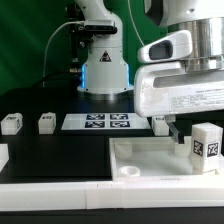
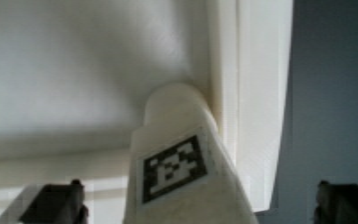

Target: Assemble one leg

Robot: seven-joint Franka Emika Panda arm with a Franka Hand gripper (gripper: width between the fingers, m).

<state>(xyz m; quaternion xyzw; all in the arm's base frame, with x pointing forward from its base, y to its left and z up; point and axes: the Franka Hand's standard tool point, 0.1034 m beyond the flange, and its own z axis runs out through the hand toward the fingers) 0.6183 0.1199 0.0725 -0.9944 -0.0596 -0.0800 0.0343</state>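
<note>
Black desk [image 1: 40, 145] fills the scene. The white arm [image 1: 185, 85] comes down over its exterior-view right side, and the arm's base [image 1: 103, 70] sits far, centre.

Big flat white tray [image 1: 150, 158] lies near, centre to exterior view's right. One round socket [image 1: 128, 171] shows at its near corner on the exterior view's left.

The marker board [image 1: 97, 122] lies flat beyond the tray, approx. centre, w/ several tags face up.

Pincer [image 2: 202, 202] is low over the tray's exterior-view right end. In the wrist view the two dark fingers [image 2: 60, 205] stand wide apart, w/ clear gaps either side of the leg, so it grips nothing.

The leg [image 1: 205, 143] stands upright at the tray's exterior-view right end, near side, tag facing the exterior cam. In the wrist view it sits between the fingers, tag [image 2: 172, 165] visible. Can't tell if it's seated in a socket.

Loose legs on the desk, far side: one at far exterior-view left [image 1: 12, 122], a second [image 1: 46, 122] between that one and the marker board, and a third [image 1: 160, 124] just right of the marker board, partly hidden by the arm.
</note>
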